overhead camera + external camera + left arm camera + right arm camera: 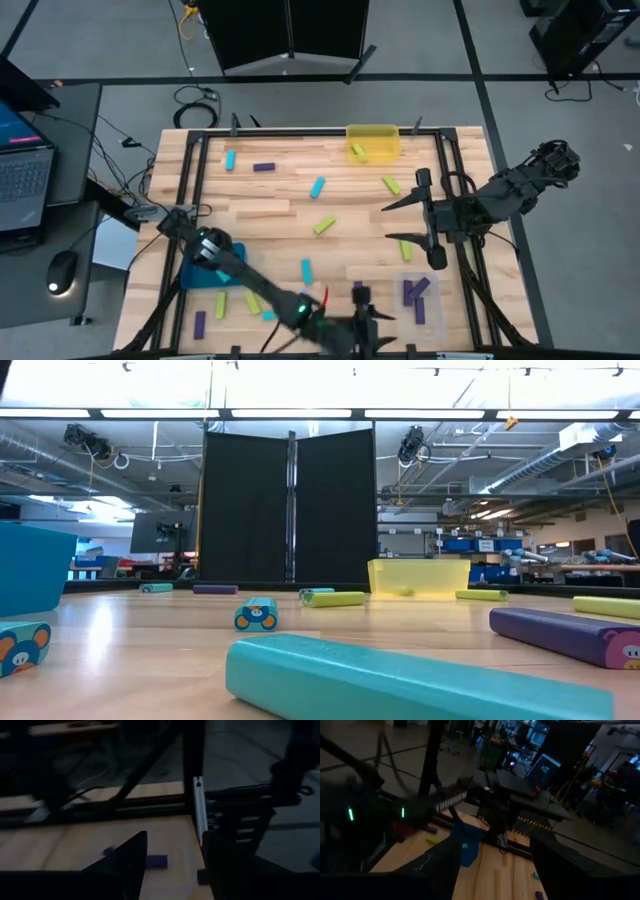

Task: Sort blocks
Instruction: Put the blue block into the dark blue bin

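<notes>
Two dark jointed arms, the left arm (240,268) showing small green lights.

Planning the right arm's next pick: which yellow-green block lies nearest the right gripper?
The yellow-green block lying just beside the right gripper, between its fingers and the clear bin; the others lie farther off.

The high view looks straight down from well above, taking in the whole wooden table (290,205) with floor on all sides, while the low view sits right at the tabletop's level, so near that a cyan block (400,680) fills its foreground, and faces level across to the yellow bin (418,577) at the far edge; both share that yellow bin (373,141). The left wrist view looks past its own dark fingers (125,865) down on the table's near edge and frame. The right wrist view faces across the table toward the teal bin (466,845) and the room beyond.
</notes>
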